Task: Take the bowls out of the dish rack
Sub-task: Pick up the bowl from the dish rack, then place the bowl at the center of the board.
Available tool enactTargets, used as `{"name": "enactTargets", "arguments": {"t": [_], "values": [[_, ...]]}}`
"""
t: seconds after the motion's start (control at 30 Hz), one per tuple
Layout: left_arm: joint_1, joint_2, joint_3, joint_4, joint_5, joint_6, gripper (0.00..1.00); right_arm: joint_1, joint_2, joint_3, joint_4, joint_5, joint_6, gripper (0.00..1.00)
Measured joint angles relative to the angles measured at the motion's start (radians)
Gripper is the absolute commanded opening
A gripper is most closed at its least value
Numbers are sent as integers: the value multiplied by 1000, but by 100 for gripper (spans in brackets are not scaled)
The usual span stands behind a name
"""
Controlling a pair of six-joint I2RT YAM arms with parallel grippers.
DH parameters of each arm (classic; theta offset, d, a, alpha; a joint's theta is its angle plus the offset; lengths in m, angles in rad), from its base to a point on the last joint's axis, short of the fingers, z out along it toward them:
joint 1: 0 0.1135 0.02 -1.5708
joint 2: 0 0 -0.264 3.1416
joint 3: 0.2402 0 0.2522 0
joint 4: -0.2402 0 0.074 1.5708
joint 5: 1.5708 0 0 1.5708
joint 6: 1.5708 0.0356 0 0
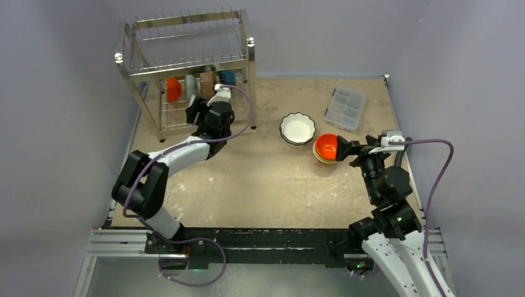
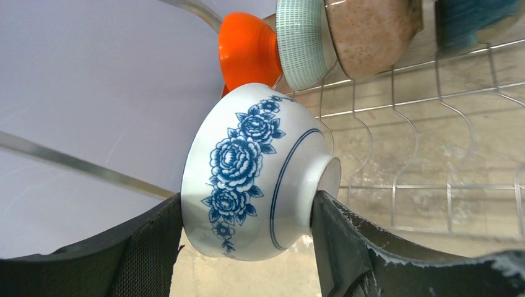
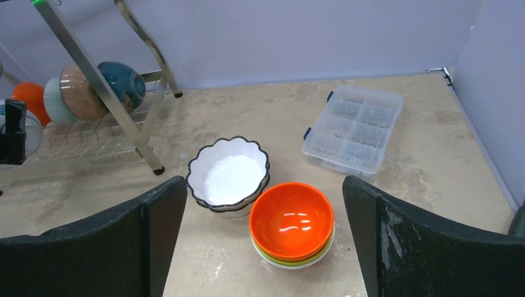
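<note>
1. Left claw [image 2: 247,198]: partly open, its two black padded fingers [image 2: 148,241] clamp one bowl [image 2: 241,154], one pad on the rim side and the other on the foot. The bowl lies on its side. It is glossy white, round, with blue roses and two thin blue rings.
2. Just beyond this claw, four more bowls stand on edge in a row in the rack [image 1: 251,62]:
   - a smooth orange one [image 2: 247,52];
   - a pale green ribbed one [image 2: 300,43];
   - a speckled tan one [image 2: 371,34];
   - a dark teal one [image 2: 470,21].
3. The rack is shiny steel wire, two tiers, with a tube frame and wavy prongs. The held bowl is clear of the wires.
4. Right claw [image 3: 263,184]: spread wide, holding nothing, hanging over the table [image 1: 260,185].
5. Right under this claw sits one stack: a glossy orange bowl [image 3: 291,219] on top, a yellow-green rim [image 3: 272,257] below it.
6. Just beyond it to the left: white scalloped bowls [image 3: 228,176] with dark edges, seemingly two nested.
7. Farther off to the right: one clear plastic compartment box [image 3: 353,130].
</note>
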Motion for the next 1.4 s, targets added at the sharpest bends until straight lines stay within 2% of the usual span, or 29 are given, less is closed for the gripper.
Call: {"name": "enactTargets", "arguments": {"t": [0.47, 0.9, 1.13, 1.4], "values": [[-299, -228, -194, -2, -135, 31, 0, 1, 34, 35, -29, -80, 42, 99], [-603, -260, -357, 46, -256, 103, 0, 1, 295, 220, -160, -247, 91, 99], [-746, -249, -422, 164, -298, 200, 0, 1, 424, 285, -229, -336, 96, 99], [-852, -148, -495, 451, -310, 406, 0, 1, 548, 371, -287, -427, 92, 99]]}}
